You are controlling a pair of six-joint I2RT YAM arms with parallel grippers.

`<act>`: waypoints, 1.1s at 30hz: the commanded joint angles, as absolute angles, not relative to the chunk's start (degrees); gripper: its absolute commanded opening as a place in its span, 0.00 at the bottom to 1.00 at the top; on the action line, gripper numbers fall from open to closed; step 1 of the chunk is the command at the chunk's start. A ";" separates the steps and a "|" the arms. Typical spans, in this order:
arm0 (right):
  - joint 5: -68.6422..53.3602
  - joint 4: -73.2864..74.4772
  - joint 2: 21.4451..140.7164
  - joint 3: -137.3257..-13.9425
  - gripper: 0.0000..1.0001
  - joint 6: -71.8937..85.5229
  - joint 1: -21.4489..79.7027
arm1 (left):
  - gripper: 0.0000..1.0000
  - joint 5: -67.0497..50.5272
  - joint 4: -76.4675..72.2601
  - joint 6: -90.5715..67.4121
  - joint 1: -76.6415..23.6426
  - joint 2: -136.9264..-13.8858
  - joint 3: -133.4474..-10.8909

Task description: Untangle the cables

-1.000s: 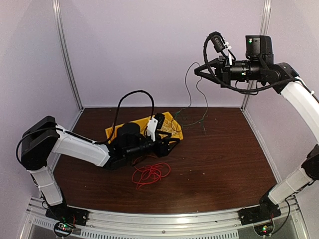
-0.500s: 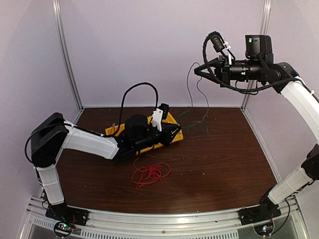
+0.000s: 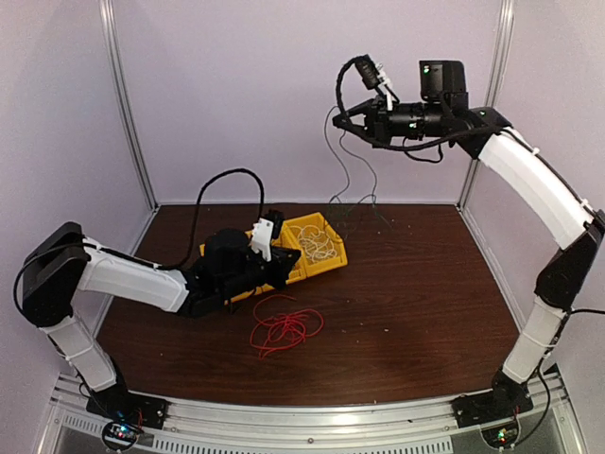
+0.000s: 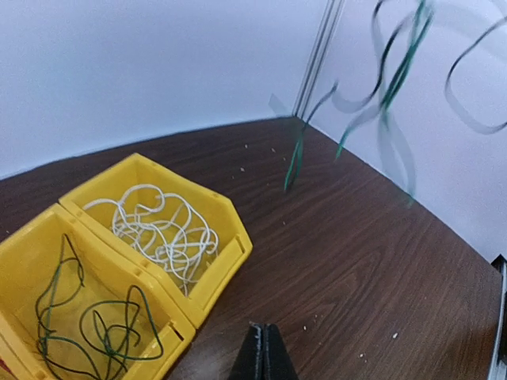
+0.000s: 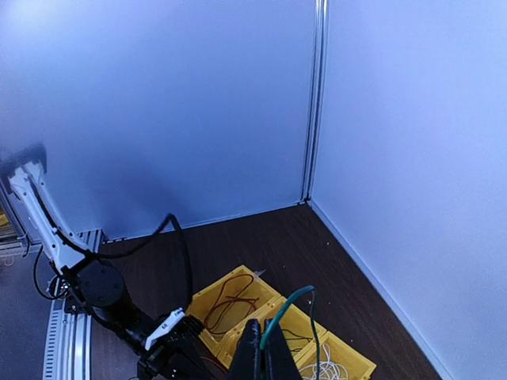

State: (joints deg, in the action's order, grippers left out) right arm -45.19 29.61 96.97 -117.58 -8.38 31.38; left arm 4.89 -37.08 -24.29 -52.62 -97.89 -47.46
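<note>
From overhead I see my right hand (image 3: 337, 116) high in the upper middle of the frame, pinched shut on a dark green cable (image 4: 294, 165) that dangles toward the worktop (image 3: 425, 303). My left hand (image 4: 262, 350) sits at centre frame, closed on nothing, just beside the yellow bins (image 4: 218, 281). A white cable (image 4: 158, 229) fills one bin. A red cable (image 3: 284, 326) lies loose just below the bins.

Soft, even light, few shadows
Up and right of the left claw (image 4: 262, 354) the hanging green cable (image 4: 400, 71) is smeared by motion blur; the right wrist view looks bluish and dim
</note>
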 commanded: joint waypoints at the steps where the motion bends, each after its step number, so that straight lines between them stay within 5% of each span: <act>1: -46.57 28.34 104.15 -117.72 0.00 -7.33 33.59 | 0.00 11.84 -36.39 -20.70 -51.19 -88.78 -47.42; 17: -48.54 19.83 113.30 -129.85 0.00 -0.27 37.74 | 0.00 29.27 -25.63 -27.79 -51.06 -59.20 -27.92; 33: -45.10 19.33 123.86 -136.41 0.00 -1.92 40.51 | 0.00 31.90 -14.73 -30.74 -51.06 -42.62 -22.93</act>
